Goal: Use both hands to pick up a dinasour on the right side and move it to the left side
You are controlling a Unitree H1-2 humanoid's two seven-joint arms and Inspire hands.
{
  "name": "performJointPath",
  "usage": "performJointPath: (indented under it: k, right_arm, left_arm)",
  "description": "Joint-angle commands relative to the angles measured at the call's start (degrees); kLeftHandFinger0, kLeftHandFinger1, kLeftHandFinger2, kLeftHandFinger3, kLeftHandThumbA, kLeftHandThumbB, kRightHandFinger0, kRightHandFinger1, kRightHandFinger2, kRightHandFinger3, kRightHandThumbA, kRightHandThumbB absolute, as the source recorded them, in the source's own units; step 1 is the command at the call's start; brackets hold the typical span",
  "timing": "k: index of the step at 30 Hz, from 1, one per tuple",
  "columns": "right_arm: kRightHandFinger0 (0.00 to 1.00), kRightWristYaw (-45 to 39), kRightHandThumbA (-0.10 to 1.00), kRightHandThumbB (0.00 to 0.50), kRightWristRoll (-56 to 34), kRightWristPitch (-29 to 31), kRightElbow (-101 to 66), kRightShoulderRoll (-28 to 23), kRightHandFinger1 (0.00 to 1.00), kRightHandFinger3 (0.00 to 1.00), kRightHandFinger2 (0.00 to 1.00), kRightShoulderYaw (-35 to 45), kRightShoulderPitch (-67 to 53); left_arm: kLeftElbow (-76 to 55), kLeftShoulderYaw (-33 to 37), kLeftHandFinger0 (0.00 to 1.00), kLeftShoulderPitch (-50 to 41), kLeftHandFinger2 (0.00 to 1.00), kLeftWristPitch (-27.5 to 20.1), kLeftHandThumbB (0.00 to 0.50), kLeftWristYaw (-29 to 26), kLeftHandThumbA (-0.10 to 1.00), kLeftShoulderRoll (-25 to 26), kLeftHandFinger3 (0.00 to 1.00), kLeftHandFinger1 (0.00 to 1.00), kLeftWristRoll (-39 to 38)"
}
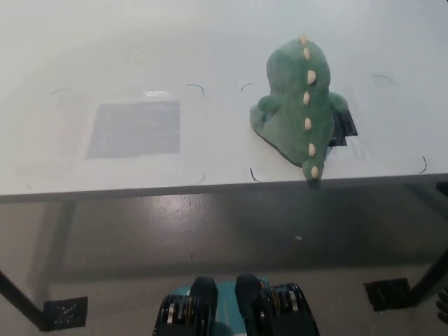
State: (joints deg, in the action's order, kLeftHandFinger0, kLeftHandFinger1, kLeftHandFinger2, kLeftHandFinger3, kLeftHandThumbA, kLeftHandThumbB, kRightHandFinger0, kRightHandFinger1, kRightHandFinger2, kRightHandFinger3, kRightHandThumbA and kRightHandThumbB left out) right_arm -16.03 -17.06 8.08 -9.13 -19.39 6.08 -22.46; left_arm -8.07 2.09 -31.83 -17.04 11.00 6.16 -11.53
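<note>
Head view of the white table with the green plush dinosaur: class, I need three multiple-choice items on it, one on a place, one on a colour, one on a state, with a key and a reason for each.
1. Where does the green plush dinosaur sit on the white table?
A. On its right part, tail at the near edge
B. On the grey rectangular patch
C. On the floor under it

2. What colour are the spikes down the dinosaur's back?
A. Red
B. Cream
C. Black

3. What is the dinosaur's state?
A. Lifted by both hands
B. Resting on the table, nothing touching it
C. Held by one hand

Key: 1 A, it lies right of the grey rectangular patch, tail tip at the table's front edge. 2 B, a pale cream row runs from head to tail. 3 B, neither robot hand is in view.
</note>
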Motion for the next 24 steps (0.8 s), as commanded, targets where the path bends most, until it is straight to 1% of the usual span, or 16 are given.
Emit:
performJointPath:
  k: [1, 2, 5, 7, 8, 10, 12, 14, 17, 18, 19, 20, 21, 22, 23, 24]
  right_arm:
    - [1.00, -2.00, 1.00, 0.163, -1.90, 3.27, -0.59, -0.73, 1.00, 1.00, 1.00, 0.85, 0.13]
    - [1.00, -2.15, 1.00, 0.159, -1.82, 3.85, -0.29, -0.72, 1.00, 1.00, 1.00, 0.85, 0.23]
    - [1.00, -1.93, 1.00, 0.194, -1.76, 3.65, -1.36, -0.70, 1.00, 1.00, 1.00, 1.03, -0.12]
    - [1.00, -1.77, 1.00, 0.188, -1.46, 3.91, -1.86, -0.60, 1.00, 1.00, 1.00, 1.14, -0.07]
    - [1.00, -1.83, 1.00, 0.172, -2.21, 4.10, -3.36, -0.41, 1.00, 1.00, 1.00, 1.26, -0.08]
    - [1.00, -2.07, 1.00, 0.171, -2.41, 4.33, -3.60, -0.41, 1.00, 1.00, 1.00, 1.35, -0.28]
    - [1.00, -1.37, 0.97, 0.208, -4.16, 1.62, -7.41, -0.23, 1.00, 1.00, 1.00, 1.56, -0.49]
    - [1.00, -1.31, 0.97, 0.198, -4.95, 1.36, -10.14, -0.37, 1.00, 1.00, 1.00, 1.74, -0.41]
    - [1.00, -0.78, 0.99, 0.205, -5.40, 0.09, -12.76, -0.47, 1.00, 1.00, 1.00, 1.97, -0.42]
    - [1.00, -0.76, 0.99, 0.224, -6.07, -0.29, -13.87, -0.69, 1.00, 1.00, 1.00, 2.11, -0.03]
    - [1.00, -0.70, 0.99, 0.223, -6.01, -0.36, -14.35, -0.83, 1.00, 1.00, 1.00, 2.23, 0.22]
    - [1.00, -0.32, 1.00, 0.235, -5.69, -0.88, -15.10, -0.91, 1.00, 1.00, 1.00, 2.42, 0.49]
    - [1.00, -0.27, 0.99, 0.218, -5.86, -0.71, -15.16, -0.80, 1.00, 1.00, 1.00, 2.58, 0.93]
    - [1.00, -0.42, 0.98, 0.214, -6.28, -0.11, -14.86, -0.62, 1.00, 1.00, 1.00, 2.72, 1.48]
    - [1.00, 0.07, 1.00, 0.235, -6.49, -1.27, -15.72, -0.66, 1.00, 1.00, 1.00, 2.89, 1.56]
    - [1.00, 0.50, 0.98, 0.215, -6.79, -2.17, -16.73, -0.69, 1.00, 1.00, 1.00, 2.97, 2.30]
  left_arm:
    - [-1.18, -0.01, 1.00, -0.25, 1.00, -3.72, 0.377, 1.26, 1.00, 0.68, 1.00, 1.00, -0.60]
    - [-0.94, -0.02, 1.00, -0.35, 1.00, -4.17, 0.382, 1.17, 1.00, 0.46, 1.00, 1.00, -0.64]
    - [-1.80, -0.10, 1.00, -0.55, 1.00, -4.63, 0.385, 0.71, 1.00, 0.36, 1.00, 1.00, 0.31]
    - [-2.61, -0.05, 1.00, -0.66, 1.00, -4.26, 0.385, 0.68, 1.00, 0.41, 1.00, 1.00, 0.05]
    - [-4.81, -0.02, 1.00, -0.56, 1.00, -5.05, 0.365, 0.81, 1.00, 0.52, 1.00, 1.00, -0.09]
    - [-5.20, 0.09, 1.00, -0.72, 1.00, -5.48, 0.359, 0.90, 1.00, 0.49, 1.00, 1.00, -0.11]
    - [-9.88, 0.18, 1.00, -1.29, 1.00, -3.60, 0.390, 0.06, 1.00, 0.03, 1.00, 1.00, -0.12]
    - [-12.83, 0.30, 1.00, -0.92, 1.00, -2.92, 0.426, -0.20, 1.00, -0.24, 1.00, 1.00, -1.23]
    - [-15.47, 0.40, 1.00, -0.66, 1.00, -1.63, 0.439, -0.14, 1.00, 0.16, 1.00, 1.00, -2.49]
    - [-16.99, 0.42, 1.00, -0.15, 1.00, -1.21, 0.441, -0.19, 1.00, 0.32, 1.00, 1.00, -3.04]
    - [-17.71, 0.54, 1.00, 0.16, 1.00, -1.29, 0.413, 0.09, 1.00, 0.65, 1.00, 1.00, -3.47]
    - [-19.02, 0.65, 1.00, 0.54, 1.00, -0.50, 0.421, 0.14, 1.00, 0.95, 1.00, 1.00, -4.01]
    - [-19.78, 0.73, 1.00, 1.15, 1.00, 0.07, 0.402, 0.24, 1.00, 1.22, 1.00, 1.00, -4.42]
    - [-20.27, 0.81, 1.00, 1.89, 1.00, 0.38, 0.400, 0.42, 1.00, 1.52, 1.00, 1.00, -4.81]
    - [-21.12, 0.83, 1.00, 2.33, 1.00, 0.98, 0.372, 0.37, 1.00, 1.78, 1.00, 1.00, -4.82]
    - [-22.67, 0.69, 1.00, 3.67, 1.00, 2.71, 0.376, -0.18, 1.00, 1.83, 1.00, 1.00, -4.23]
